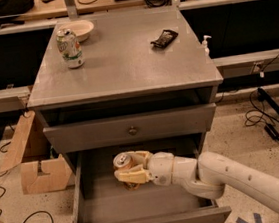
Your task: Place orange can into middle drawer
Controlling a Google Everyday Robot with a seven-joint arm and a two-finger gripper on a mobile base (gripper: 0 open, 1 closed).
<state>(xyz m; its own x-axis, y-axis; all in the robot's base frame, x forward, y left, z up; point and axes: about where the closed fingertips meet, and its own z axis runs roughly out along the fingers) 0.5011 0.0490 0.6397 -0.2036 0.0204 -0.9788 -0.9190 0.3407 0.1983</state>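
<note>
The orange can (123,163), golden-orange with a silver top, stands upright inside the open middle drawer (90,209), near its back centre. My gripper (130,169) reaches in from the right on a white arm. Its cream fingers (129,176) are closed around the can. The can's base is at or just above the grey drawer floor; I cannot tell if it touches.
A green-and-white can (70,47) and a white bowl (82,28) stand at the cabinet top's back left. A black object (164,37) lies at the back right. The shallower drawer with brass knob (131,130) is closed above. A cardboard box (34,163) sits on the floor, left.
</note>
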